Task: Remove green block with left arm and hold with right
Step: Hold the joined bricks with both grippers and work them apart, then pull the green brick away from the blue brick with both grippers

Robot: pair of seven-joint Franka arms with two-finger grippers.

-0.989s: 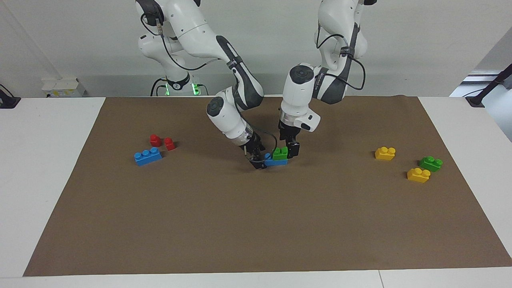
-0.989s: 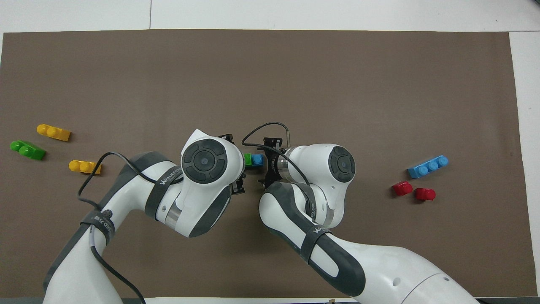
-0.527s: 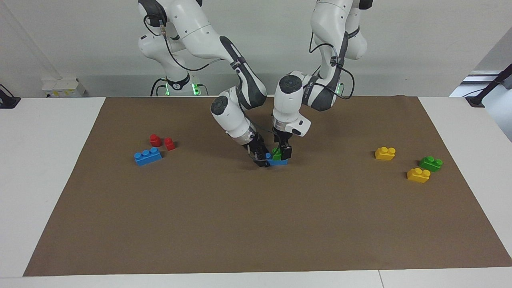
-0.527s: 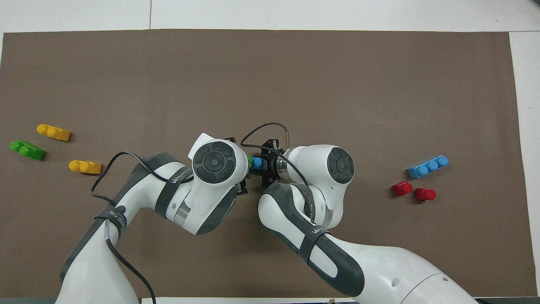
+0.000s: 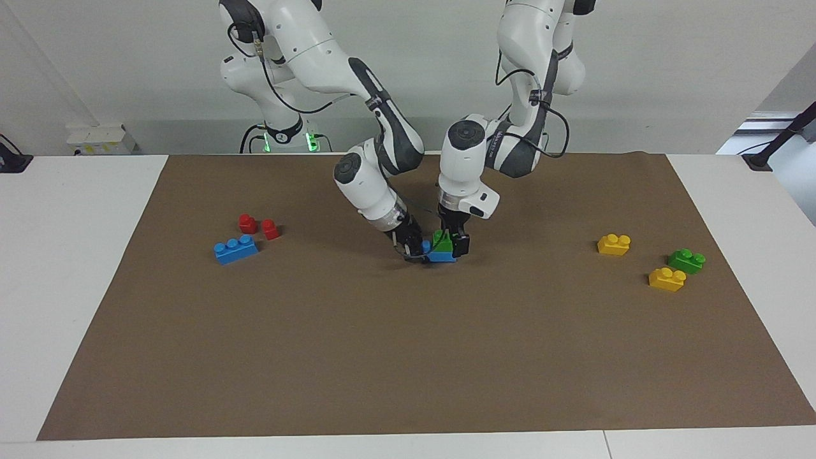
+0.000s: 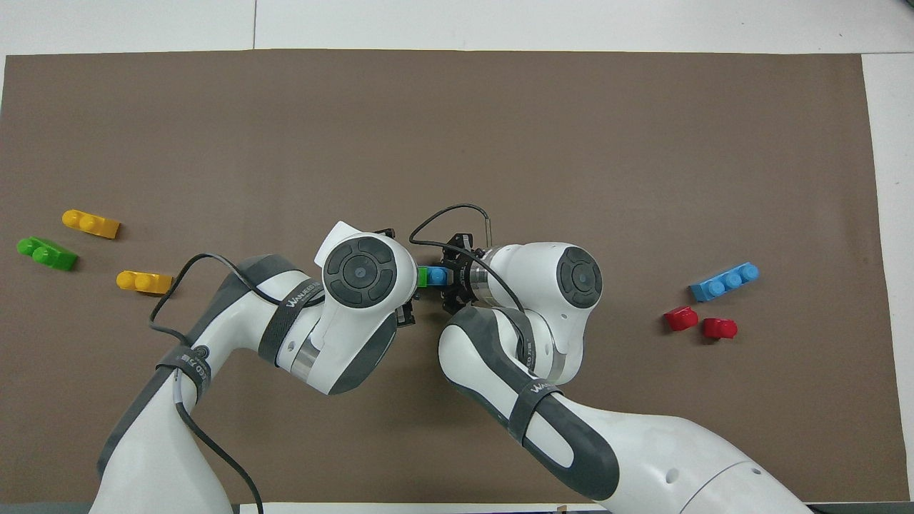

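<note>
A green block (image 5: 441,241) sits on top of a long blue brick (image 5: 442,257) in the middle of the brown mat (image 5: 408,357). My left gripper (image 5: 451,245) is down at the green block, on its side toward the left arm's end. My right gripper (image 5: 415,250) is shut on the blue brick's other end and holds it at mat level. In the overhead view only a sliver of the green block (image 6: 421,276) and the blue brick (image 6: 435,274) shows between the two wrists. The left gripper's tips are hidden there.
A second green block (image 5: 686,260) and two yellow bricks (image 5: 614,244) (image 5: 667,278) lie toward the left arm's end. A blue three-stud brick (image 5: 236,249) and two red pieces (image 5: 248,223) (image 5: 270,229) lie toward the right arm's end.
My left gripper has come down a little at the green block. My right gripper has drawn closer onto the blue brick's end. The stack has barely shifted.
</note>
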